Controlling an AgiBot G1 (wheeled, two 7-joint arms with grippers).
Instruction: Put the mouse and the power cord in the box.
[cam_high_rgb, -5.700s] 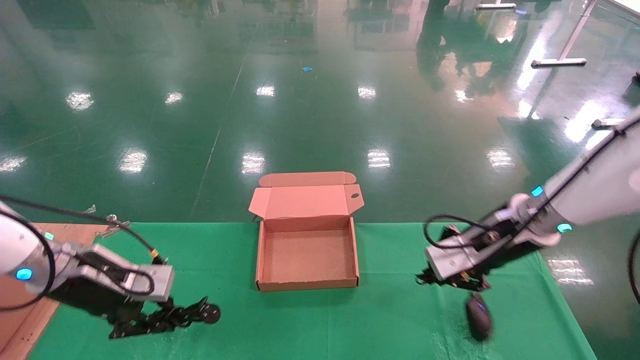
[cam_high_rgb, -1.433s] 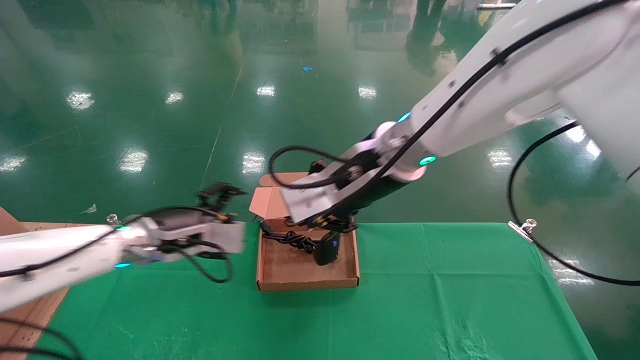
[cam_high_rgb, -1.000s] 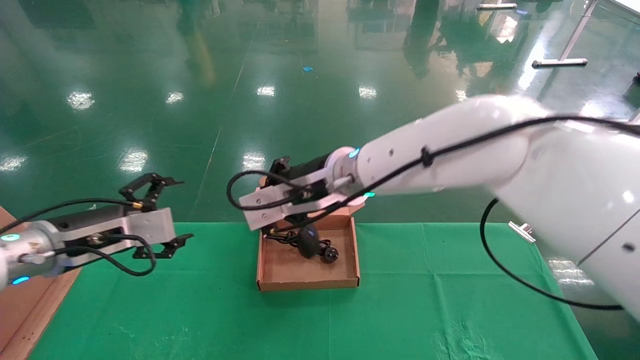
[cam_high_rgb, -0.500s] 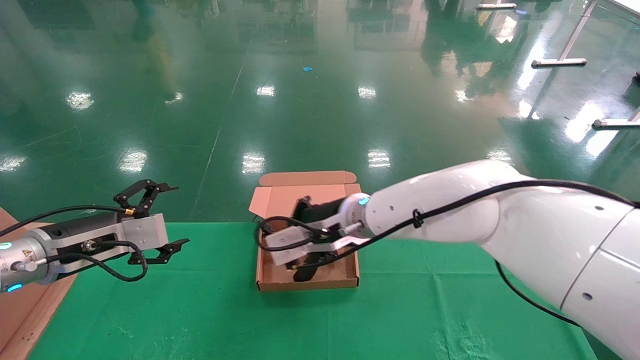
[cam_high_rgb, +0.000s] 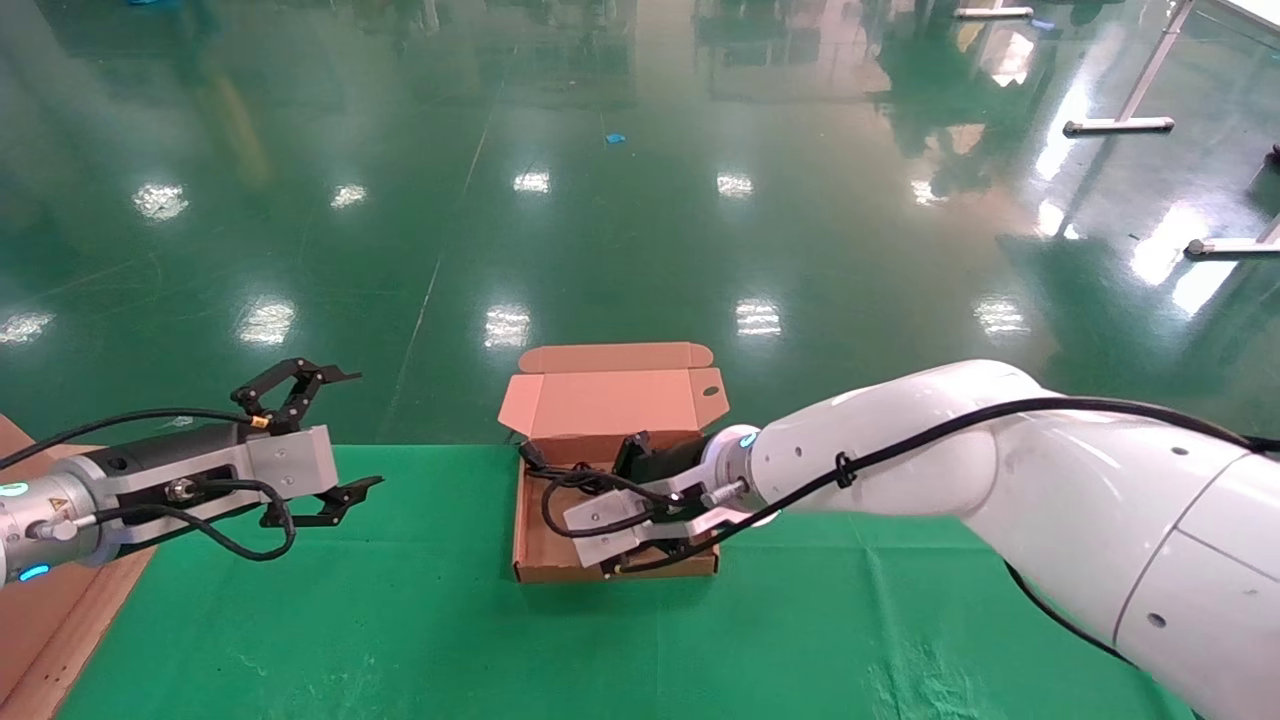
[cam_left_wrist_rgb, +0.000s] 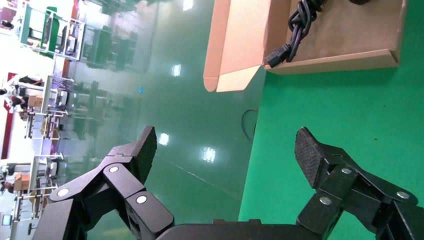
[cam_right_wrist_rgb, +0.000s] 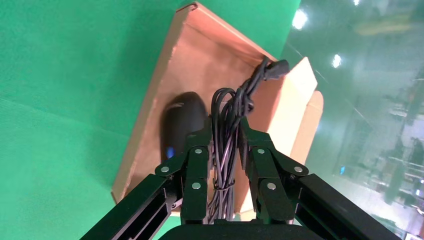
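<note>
No readable text, brand names or numbers anywhere in the head or wrist views. Closest thing: a small yellow triangle sticker (cam_high_rgb: 56, 507) on the left arm's wrist housing, prob. a warning symbol, too small to make out. The box (cam_high_rgb: 530, 545) is plain cardboard, no print or label on walls or lid. The mouse (cam_right_wrist_rgb: 181, 121) shows a tiny blue mark only, no legible logo.
</note>
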